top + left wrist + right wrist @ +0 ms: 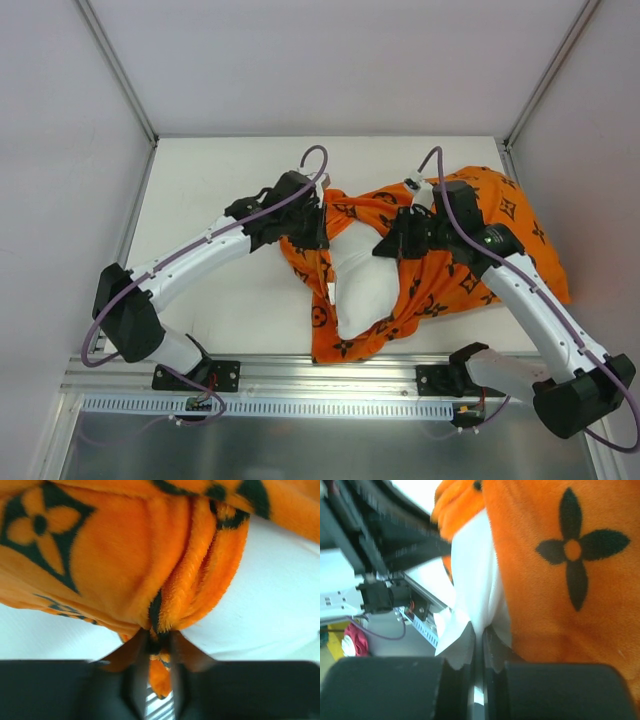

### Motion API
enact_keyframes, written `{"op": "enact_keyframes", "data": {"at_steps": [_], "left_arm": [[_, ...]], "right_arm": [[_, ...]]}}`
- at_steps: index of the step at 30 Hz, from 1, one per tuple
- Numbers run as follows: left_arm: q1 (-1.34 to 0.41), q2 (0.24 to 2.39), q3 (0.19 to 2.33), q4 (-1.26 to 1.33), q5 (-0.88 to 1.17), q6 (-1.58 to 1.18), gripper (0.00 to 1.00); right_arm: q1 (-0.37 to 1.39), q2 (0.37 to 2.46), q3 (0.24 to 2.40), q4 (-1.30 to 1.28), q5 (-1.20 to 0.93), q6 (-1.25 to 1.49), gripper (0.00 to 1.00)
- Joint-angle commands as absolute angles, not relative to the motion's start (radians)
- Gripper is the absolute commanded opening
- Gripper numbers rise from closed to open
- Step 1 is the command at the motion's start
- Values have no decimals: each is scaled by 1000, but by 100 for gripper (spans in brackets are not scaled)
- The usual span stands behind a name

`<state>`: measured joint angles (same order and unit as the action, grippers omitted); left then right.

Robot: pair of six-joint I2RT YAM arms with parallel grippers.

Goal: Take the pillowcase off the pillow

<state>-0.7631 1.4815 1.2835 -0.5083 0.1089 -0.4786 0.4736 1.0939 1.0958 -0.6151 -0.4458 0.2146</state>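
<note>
Fingertips (136, 670) on the left gripper (156, 647) are clamped hard on a bunched fold of the orange pillowcase (115, 555), with the plush pinched into a ridge right at the tips. Over on the other side, the right gripper (479, 640) has its fingers squeezed together on a tuck of the white pillow (472, 580), the orange lying just beside that grip, not in it.

From above, the pillow sits mid-table (220, 190) between the two grippers. Its white belly shows through the open mouth of the case, orange is crumpled at the left, and a wide orange spread runs under the right arm. The near corner of the fabric reaches the rail (330, 375).

So this is the peel, by my reading, and it looks only partly done, since plenty of orange wraps the far and right sides. To do it well, the right hand should act as the anchor, holding the white firm and low. The left hand should draw the orange away along the table, not upward, so the pillow isn't lifted with it.

Both pinches are thin folds near the tips, so a slow, steady pull beats a jerk, because plush fabric can slide out. Whether the left pinch has caught any white underneath, I cannot tell.
</note>
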Motion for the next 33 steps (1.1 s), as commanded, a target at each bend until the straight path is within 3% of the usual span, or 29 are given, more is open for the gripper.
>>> {"op": "enact_keyframes", "data": {"at_steps": [1, 4, 17, 22, 29, 30, 31, 32, 33], "left_arm": [[-700, 1471, 1319, -515, 20, -483, 12], [-622, 1470, 1316, -511, 57, -524, 0], [-404, 1604, 1460, -499, 144, -597, 0], [-356, 1710, 1574, -486, 227, -629, 0], [-354, 1855, 1640, -486, 337, -595, 0], [-353, 1858, 1628, -486, 354, -586, 10], [-348, 1847, 1625, -488, 400, -577, 52], [-345, 1833, 1621, -486, 411, -562, 72], [-335, 1815, 1620, -488, 410, -555, 83]], "right_arm": [[488, 1000, 1178, -620, -587, 134, 1], [489, 948, 1178, -681, -627, 58, 1], [489, 732, 1100, -794, -775, -60, 1], [489, 715, 1095, -890, -750, -94, 1], [489, 716, 1086, -833, -745, -60, 1], [489, 719, 1086, -818, -747, -54, 1], [489, 726, 1085, -777, -747, -31, 1], [489, 733, 1081, -750, -770, -22, 1], [489, 755, 1078, -730, -772, -11, 1]]}}
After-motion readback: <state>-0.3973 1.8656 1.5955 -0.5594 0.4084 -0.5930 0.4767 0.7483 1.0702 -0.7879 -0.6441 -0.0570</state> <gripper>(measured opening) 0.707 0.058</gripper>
